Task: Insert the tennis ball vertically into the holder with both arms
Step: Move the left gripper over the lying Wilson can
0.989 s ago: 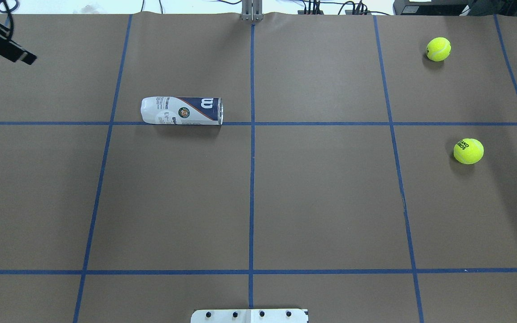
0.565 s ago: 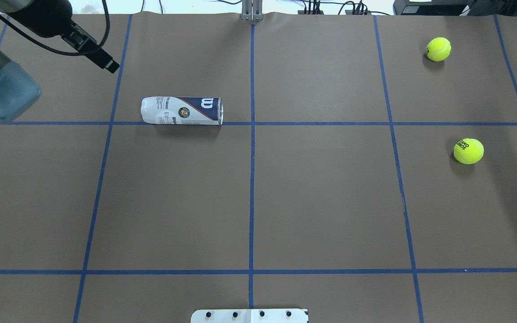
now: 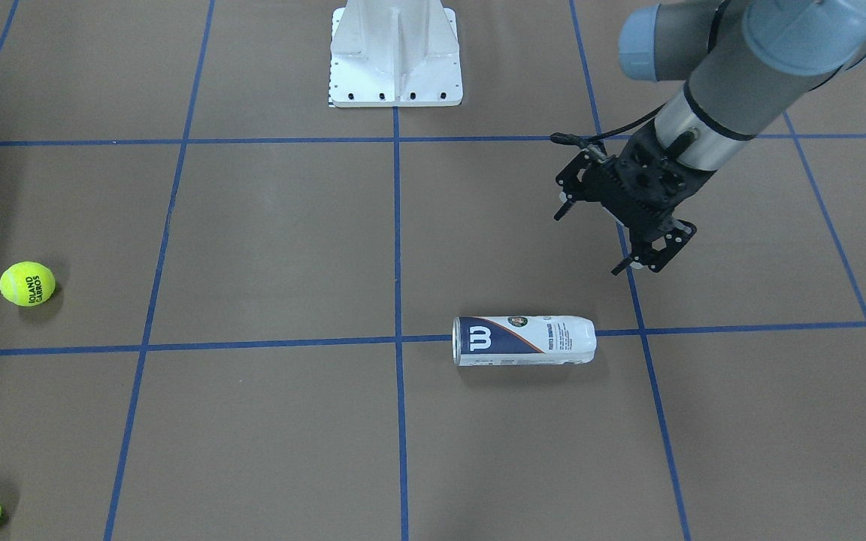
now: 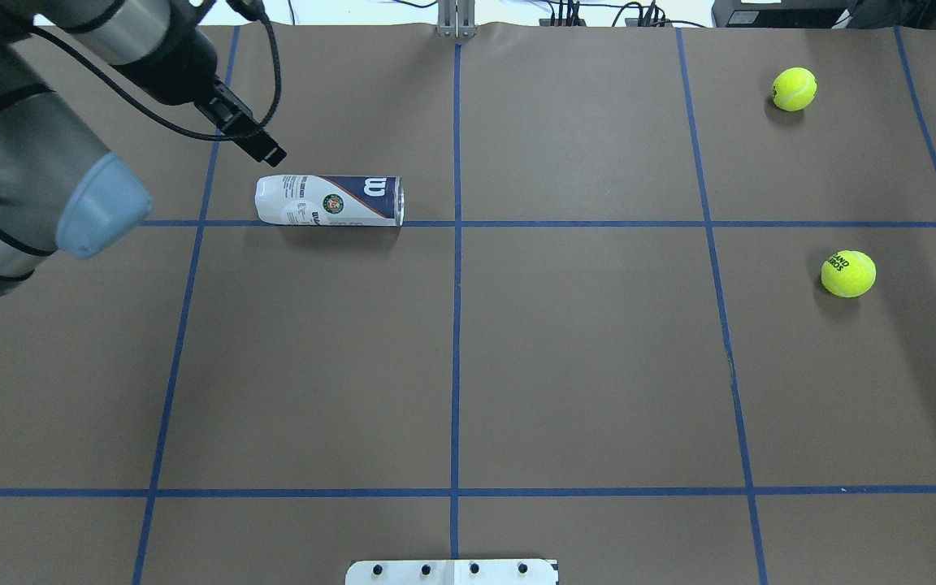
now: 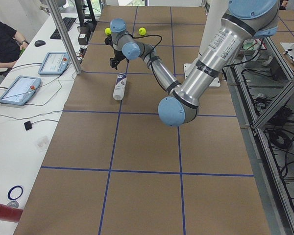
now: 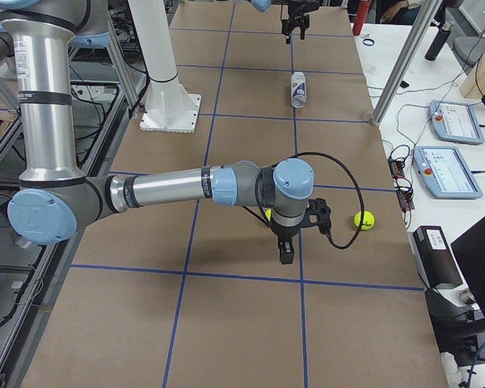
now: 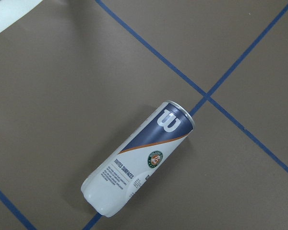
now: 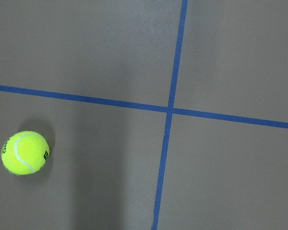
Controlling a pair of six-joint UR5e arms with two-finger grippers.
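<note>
The holder lies on its side left of the table's middle, its navy end pointing toward the centre line. It also shows in the front view and the left wrist view. My left gripper hangs open and empty just beyond the holder's white end, not touching it; it shows in the front view too. Two tennis balls rest at the far right. My right gripper shows only in the exterior right view, above the table near one ball; it is open.
The white pedestal base stands at the robot's edge of the table, on the centre line. Blue tape lines cross the brown table cover. The left arm's elbow hangs over the left part of the table.
My left arm has swung in from the far left corner, and its gripper has moved right and nearer to the holder. The holder and both balls have not moved.
</note>
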